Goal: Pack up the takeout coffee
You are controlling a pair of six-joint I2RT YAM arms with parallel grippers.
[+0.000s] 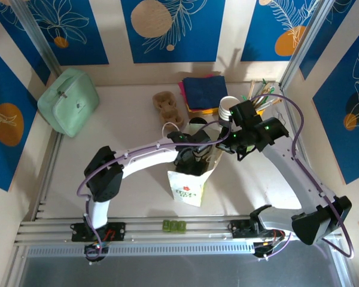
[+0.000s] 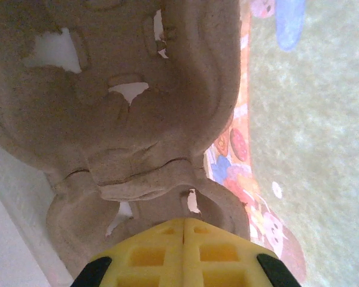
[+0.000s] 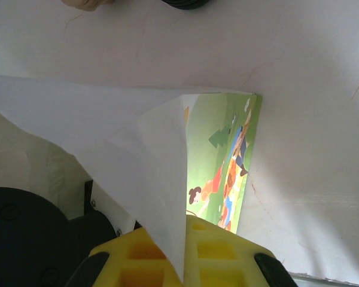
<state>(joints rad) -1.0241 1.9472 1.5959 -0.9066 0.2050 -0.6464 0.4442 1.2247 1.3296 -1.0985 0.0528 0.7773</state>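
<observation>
Pinching the paper bag [image 3: 107,131] in my right tool [image 3: 182,239] with the cup carrier [image 2: 137,89] beyond my empty left tool [image 2: 183,230], I judge the takeout coffee [image 1: 227,109] light and crushable: grip its ribbed wall gently.

The worktop [image 1: 125,125] is being viewed from above, behind the arms [image 1: 143,158]. Up close, the cardboard carrier [image 2: 125,107] is being filmed past the left jaws, the paper bag [image 3: 137,149] past the right jaws; the bag is being caught in all views.
</observation>
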